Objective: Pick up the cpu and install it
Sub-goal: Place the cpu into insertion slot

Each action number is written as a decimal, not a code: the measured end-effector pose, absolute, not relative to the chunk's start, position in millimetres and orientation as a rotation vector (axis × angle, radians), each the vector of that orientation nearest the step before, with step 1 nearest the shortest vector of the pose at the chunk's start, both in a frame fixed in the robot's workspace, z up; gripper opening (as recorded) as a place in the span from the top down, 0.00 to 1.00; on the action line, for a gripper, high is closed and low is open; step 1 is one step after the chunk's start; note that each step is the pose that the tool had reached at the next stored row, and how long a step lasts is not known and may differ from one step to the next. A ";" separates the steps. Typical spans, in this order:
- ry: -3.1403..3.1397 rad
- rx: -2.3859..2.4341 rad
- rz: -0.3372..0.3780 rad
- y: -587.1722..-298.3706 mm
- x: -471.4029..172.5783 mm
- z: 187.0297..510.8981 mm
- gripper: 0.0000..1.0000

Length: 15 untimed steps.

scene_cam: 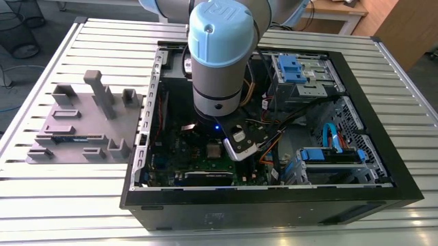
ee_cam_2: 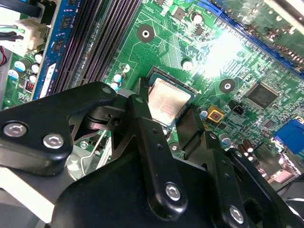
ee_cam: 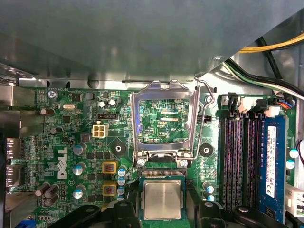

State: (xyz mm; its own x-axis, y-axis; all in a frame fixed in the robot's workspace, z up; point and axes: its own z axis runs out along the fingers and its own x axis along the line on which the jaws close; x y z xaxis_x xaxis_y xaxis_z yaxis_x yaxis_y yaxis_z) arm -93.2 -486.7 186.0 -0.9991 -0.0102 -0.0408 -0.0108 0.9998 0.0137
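Cpu (ee_cam: 162,199) just beside open socket frame (ee_cam: 165,118)

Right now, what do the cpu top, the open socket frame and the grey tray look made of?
cpu: metal lid, satin silver, soft dull reflection.
socket frame: probably bare stamped steel; it shows bright glints and thin bent edges.
grey tray: likely plastic, possibly printed or moulded; it is an even matte grey with no shine.

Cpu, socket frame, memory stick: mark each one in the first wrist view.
cpu (ee_cam: 162,199), first wrist view, middle of its silver top.
socket frame (ee_cam: 165,90), first wrist view, tab at its free end.
memory stick (ee_cam: 271,161), first wrist view, its blue face.
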 end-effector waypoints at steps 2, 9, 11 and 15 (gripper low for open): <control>3.101 -0.016 0.022 -486.7 -93.2 185.9 0.53; 3.101 -0.016 0.022 -486.7 -93.2 185.8 0.53; 3.100 -0.016 0.022 -486.6 -93.1 185.6 0.52; 3.101 -0.017 0.022 -486.6 -93.0 185.5 0.47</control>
